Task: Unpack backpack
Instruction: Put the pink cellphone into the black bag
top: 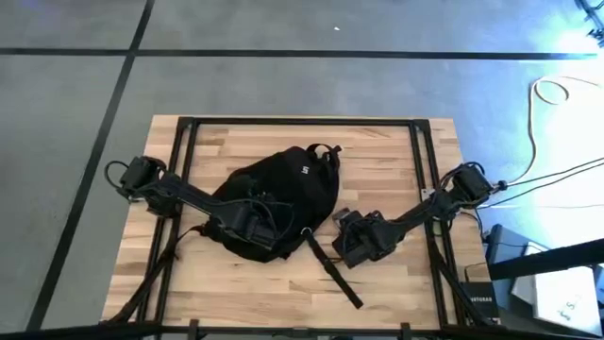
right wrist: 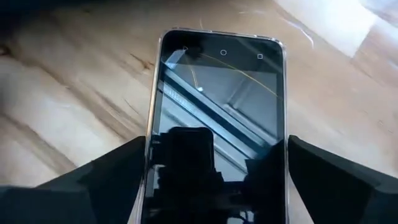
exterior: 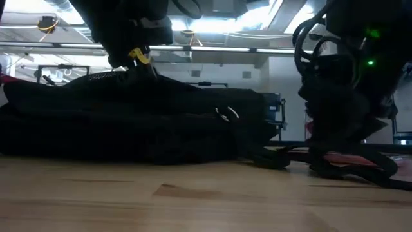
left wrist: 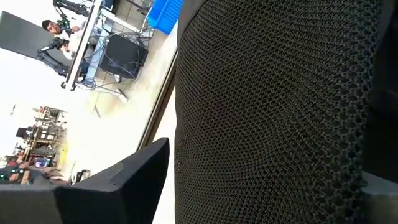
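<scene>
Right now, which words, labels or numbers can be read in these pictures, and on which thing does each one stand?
None can be read.
backpack: a small white mark, too small to read.
phone between the right tool's fingers: dark screen, only reflections, no text.

We see the backpack [top: 283,194] as matt black cloth w/ coarse open mesh fabric up close in the left wrist view. Table [top: 377,283] is pale wood, smooth butcher-block planks w/ visible grain. Phone [right wrist: 217,118] has a glossy glass face, mirror-like, w/ thin shiny edge.
</scene>
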### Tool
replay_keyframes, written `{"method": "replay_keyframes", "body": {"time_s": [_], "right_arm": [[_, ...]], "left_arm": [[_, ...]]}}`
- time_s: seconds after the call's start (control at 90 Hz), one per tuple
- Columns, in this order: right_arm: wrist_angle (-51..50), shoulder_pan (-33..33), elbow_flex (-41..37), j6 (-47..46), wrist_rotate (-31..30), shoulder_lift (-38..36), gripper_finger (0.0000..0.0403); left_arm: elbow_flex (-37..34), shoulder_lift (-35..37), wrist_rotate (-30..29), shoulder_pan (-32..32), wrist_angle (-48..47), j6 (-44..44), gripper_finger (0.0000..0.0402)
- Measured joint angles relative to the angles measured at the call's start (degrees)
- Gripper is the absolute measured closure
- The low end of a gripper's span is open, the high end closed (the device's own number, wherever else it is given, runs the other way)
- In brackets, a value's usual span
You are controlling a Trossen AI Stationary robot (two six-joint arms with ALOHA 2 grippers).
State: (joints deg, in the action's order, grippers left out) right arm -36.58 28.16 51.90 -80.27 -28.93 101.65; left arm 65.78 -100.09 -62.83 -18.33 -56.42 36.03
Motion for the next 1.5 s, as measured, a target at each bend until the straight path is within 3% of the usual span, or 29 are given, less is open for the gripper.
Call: {"method": "replay_keyframes", "body": {"time_s": [0.9, 1.067, 1.5], "right_arm": [[0.77, -0.08, -2.64, 1.7, 0.71, -0.57, 0.0056], [0.49, -0.66, -2.59, 3.27, 4.27, -0.59, 0.0056], [-4.55, -9.27, 1.7, 18.41, 23.2, -0.55, 0.0055]], "left_arm": [[-0.02, 0.0, 0.74, 0.0, 0.01, 0.11, 0.0121], [-0.02, 0.0, 0.75, 0.0, 0.02, 0.02, 0.0121], [-0.02, -0.02, 0.84, -0.07, 0.04, 0.15, 0.0121]]}}
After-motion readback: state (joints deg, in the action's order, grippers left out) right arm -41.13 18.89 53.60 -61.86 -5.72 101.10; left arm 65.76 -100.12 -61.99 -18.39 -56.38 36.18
